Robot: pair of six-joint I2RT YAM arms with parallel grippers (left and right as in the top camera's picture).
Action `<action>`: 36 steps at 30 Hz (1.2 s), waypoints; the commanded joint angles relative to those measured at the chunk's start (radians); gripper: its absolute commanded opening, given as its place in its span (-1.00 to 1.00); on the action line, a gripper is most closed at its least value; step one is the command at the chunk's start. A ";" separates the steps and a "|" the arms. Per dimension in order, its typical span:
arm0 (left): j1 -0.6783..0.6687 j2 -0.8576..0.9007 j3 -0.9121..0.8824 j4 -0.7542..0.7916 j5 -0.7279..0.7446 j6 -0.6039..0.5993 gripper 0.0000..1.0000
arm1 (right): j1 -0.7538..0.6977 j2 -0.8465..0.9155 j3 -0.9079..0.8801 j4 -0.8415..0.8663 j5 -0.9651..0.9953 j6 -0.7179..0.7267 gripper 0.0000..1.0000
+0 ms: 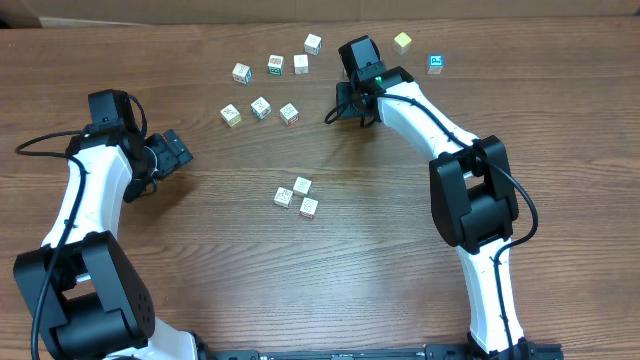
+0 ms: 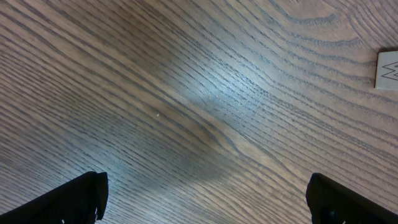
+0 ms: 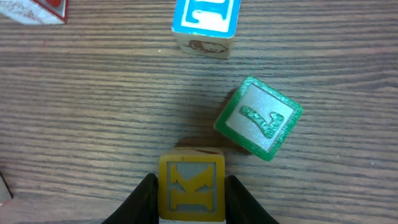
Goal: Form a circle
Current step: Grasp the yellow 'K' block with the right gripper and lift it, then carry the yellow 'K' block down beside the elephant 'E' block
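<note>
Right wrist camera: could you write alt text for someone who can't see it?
The right gripper grips a yellow K cube between its two fingers at bottom centre. On the wooden table beyond lie a green cube, turned askew, and a blue cube.

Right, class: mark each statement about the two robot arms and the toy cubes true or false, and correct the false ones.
1. The left claw is open over bare wood, with nothing between its fingers. True.
2. The right claw has a blue cube between its fingers. False: it is closed on the yellow K cube.
3. A cluster of three cubes sits near the middle of the table. True.
4. The cubes already form a full ring. False: only that cluster is together, and the other cubes lie scattered farther back.
5. A green cube lies near the yellow K cube, turned at an angle to it. True.
</note>
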 commanded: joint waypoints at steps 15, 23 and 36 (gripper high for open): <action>-0.001 0.006 0.003 0.000 0.008 -0.006 0.99 | 0.002 -0.311 0.026 -0.126 -0.072 -0.075 -0.50; -0.001 0.006 0.003 0.000 0.008 -0.006 0.99 | 0.023 -0.411 0.026 -0.290 -0.323 -0.076 -0.53; -0.001 0.006 0.003 0.000 0.008 -0.006 0.99 | 0.232 -0.411 0.023 -0.432 -0.408 -0.109 -0.53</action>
